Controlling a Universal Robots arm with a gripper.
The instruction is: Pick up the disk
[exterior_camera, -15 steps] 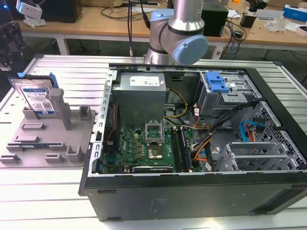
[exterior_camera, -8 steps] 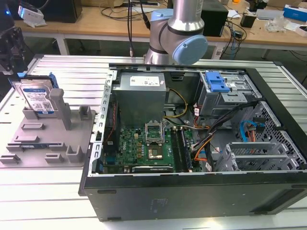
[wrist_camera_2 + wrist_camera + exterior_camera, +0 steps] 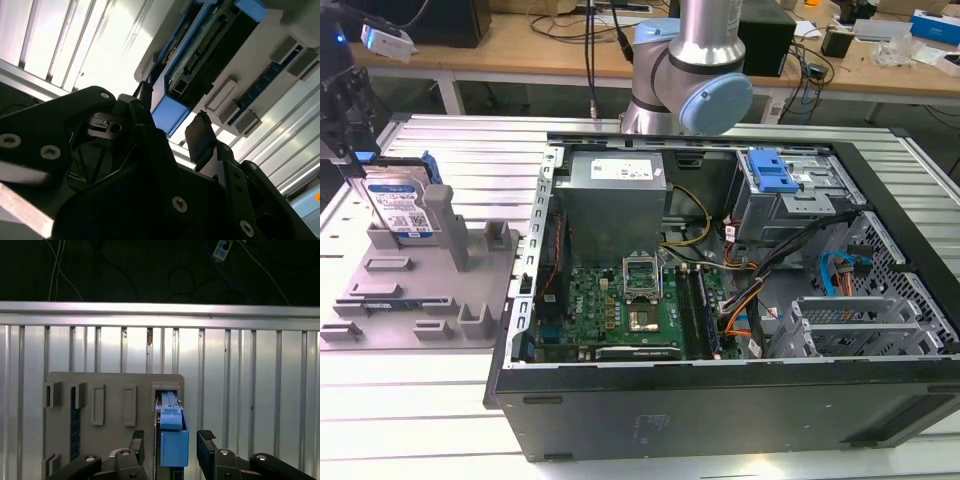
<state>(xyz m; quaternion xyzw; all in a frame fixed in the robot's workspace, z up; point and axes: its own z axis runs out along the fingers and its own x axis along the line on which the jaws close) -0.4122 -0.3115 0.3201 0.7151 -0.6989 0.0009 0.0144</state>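
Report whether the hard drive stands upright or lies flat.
Upright: the silver-grey rectangular hard drive with blue rails stands on edge in the grey plastic holder.

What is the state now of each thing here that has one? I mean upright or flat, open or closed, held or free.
disk: upright in the holder, not gripped.
claw: open, one finger on each side of the disk.
holder: lying flat, the disk in one slot.
computer case: on its side, open, inside exposed.
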